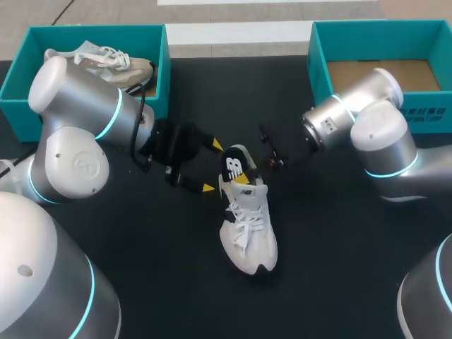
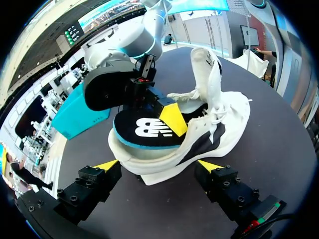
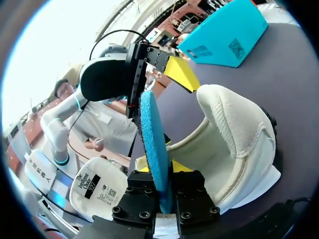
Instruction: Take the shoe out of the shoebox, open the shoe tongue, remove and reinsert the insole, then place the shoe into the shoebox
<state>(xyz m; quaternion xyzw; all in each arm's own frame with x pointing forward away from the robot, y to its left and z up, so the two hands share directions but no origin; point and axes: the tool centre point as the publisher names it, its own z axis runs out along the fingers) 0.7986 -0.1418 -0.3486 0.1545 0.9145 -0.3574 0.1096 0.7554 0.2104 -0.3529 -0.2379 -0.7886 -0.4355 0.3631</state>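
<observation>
A white shoe (image 1: 248, 229) lies on the black table, heel toward the arms. Its black insole (image 1: 234, 167) with a blue underside sticks up out of the heel opening. My right gripper (image 1: 247, 174) is shut on the insole (image 3: 152, 142), which stands edge-on between its fingers over the shoe's heel cup (image 3: 234, 139). My left gripper (image 2: 158, 167) is open, its yellow fingertips (image 2: 107, 165) standing to the left of the shoe's heel (image 2: 164, 167) without touching it. In the left wrist view the right gripper's yellow tip (image 2: 173, 118) presses on the insole (image 2: 142, 130).
A teal shoebox (image 1: 15, 79) at the back left holds another pale shoe (image 1: 106, 60). A second teal shoebox (image 1: 319, 65) at the back right shows a bare cardboard floor. Both arms crowd the table's middle.
</observation>
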